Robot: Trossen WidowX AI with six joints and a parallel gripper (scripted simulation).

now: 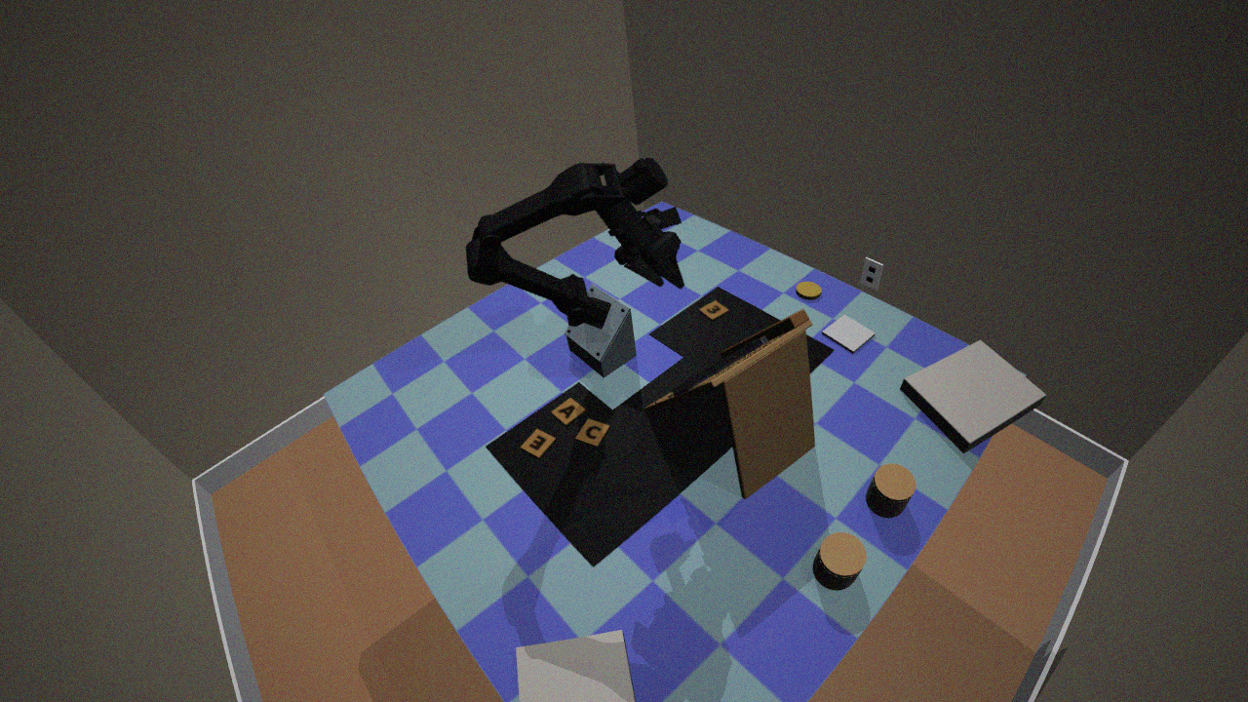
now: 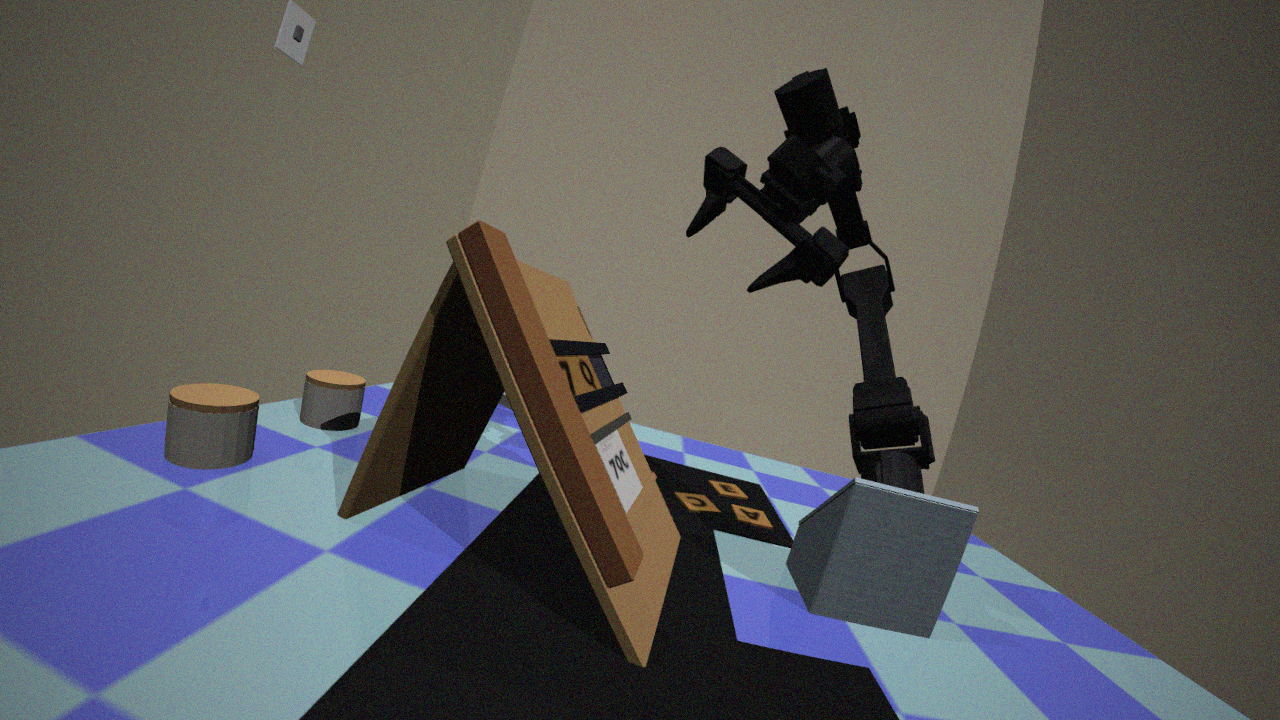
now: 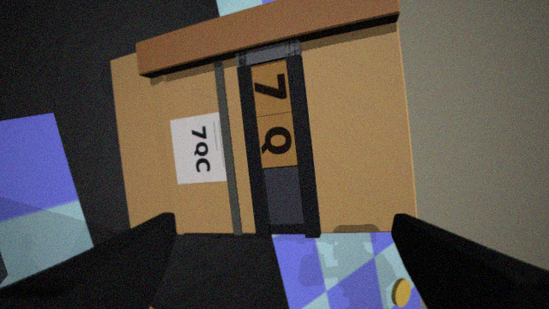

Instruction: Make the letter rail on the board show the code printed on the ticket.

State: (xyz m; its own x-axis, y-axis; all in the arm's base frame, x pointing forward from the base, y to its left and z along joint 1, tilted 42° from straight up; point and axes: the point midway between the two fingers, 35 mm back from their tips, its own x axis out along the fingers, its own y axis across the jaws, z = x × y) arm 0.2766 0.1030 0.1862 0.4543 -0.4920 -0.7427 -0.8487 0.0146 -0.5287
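The rail (image 2: 601, 394) (image 3: 310, 193) on the tilted board (image 2: 657, 573) (image 3: 360, 129) holds a 7 tile (image 2: 565, 376) (image 3: 270, 87) at its closed end and a Q tile (image 2: 587, 374) (image 3: 274, 160) against it. The rest of the channel, toward the open end, is bare. The ticket (image 2: 623, 483) (image 3: 184, 150) reads 7QC. A C tile (image 1: 593, 431) (image 2: 696, 502), an A tile (image 1: 566, 409) (image 2: 752, 515) and an E tile (image 1: 537, 443) (image 2: 728, 488) lie on the black mat (image 1: 593, 524). A tile marked 3 (image 1: 714, 309) lies farther back. My gripper (image 1: 671, 284) (image 2: 718, 262) (image 3: 286, 224) is wide open and empty, raised clear of the board.
Two lidded jars (image 1: 890, 490) (image 1: 839, 561) stand behind the board. A grey-topped slab (image 1: 973, 392), a small white pad (image 1: 848, 333) and a yellow disc (image 1: 808, 290) (image 3: 401, 293) lie along the far right edge. A pale block (image 1: 575, 672) is at the near edge.
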